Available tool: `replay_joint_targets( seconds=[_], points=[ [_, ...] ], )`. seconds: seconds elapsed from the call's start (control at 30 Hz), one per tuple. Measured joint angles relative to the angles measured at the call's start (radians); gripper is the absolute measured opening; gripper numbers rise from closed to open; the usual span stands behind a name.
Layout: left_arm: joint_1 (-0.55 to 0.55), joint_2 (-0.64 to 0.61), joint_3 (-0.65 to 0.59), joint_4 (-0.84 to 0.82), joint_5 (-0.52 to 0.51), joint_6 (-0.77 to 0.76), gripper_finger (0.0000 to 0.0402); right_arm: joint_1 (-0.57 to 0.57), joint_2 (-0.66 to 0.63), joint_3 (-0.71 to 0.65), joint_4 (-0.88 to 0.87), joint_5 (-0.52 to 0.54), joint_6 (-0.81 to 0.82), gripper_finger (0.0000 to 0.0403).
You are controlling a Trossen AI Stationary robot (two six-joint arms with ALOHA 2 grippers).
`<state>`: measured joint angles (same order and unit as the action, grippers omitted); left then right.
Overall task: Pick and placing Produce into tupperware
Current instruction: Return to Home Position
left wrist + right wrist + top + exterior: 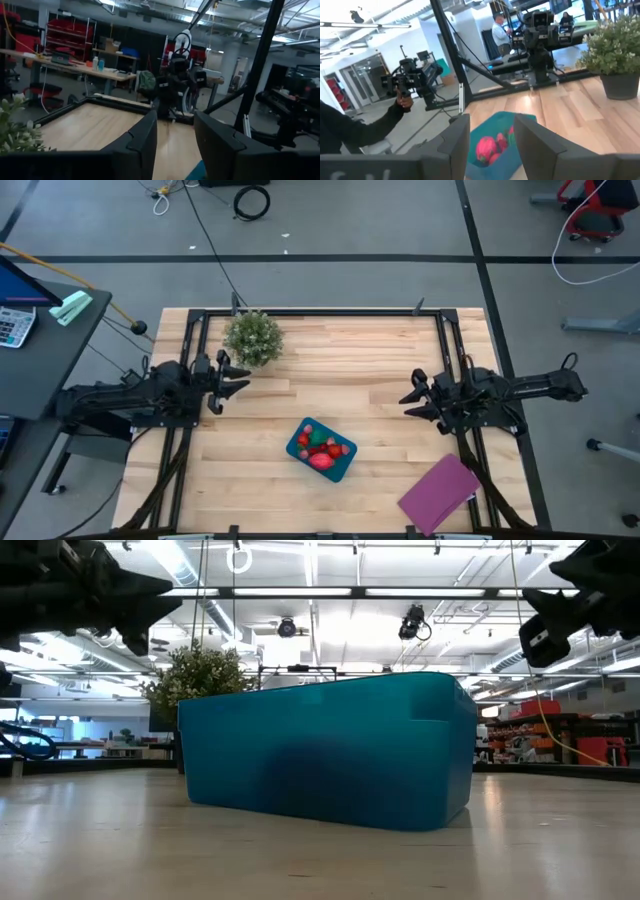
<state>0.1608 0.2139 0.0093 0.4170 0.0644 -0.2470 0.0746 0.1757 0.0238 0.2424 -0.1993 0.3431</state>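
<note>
Though both jaws gape empty, the tupperware (330, 755) — seen low — hides its produce (320, 450).

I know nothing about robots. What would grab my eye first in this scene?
A shallow teal-blue plastic container sits mid-table, holding small red and pink toy fruits. On either side of it, the left claw and the right claw hang open and empty. A bushy green potted plant stands beside the left claw.
</note>
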Motion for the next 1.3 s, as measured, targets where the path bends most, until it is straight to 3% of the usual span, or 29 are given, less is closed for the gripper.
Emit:
replay_joint_targets(
  seconds=[0.2,0.47,0.67,0.83,1.3],
  points=[
    [0.000,0.001,0.000,-0.045,0.001,-0.003,0.0145,0.000,0.002,-0.014,-0.023,0.019,-0.001,0.0160],
    [0.000,0.001,0.000,-0.272,0.001,0.003,0.0138,0.000,0.002,-0.014,-0.118,0.110,-0.030,0.0160],
    [0.000,0.001,0.000,-0.282,0.000,0.008,0.0133,0.000,0.002,-0.014,-0.190,0.120,-0.019,0.0160],
    [0.000,0.004,0.001,-0.388,-0.009,0.154,0.0139,0.000,0.008,-0.005,-0.229,0.122,-0.005,0.0160],
    [0.000,0.035,0.000,-0.368,-0.008,0.174,0.0136,0.000,0.008,-0.003,-0.230,0.120,-0.004,0.0160]
  ],
)
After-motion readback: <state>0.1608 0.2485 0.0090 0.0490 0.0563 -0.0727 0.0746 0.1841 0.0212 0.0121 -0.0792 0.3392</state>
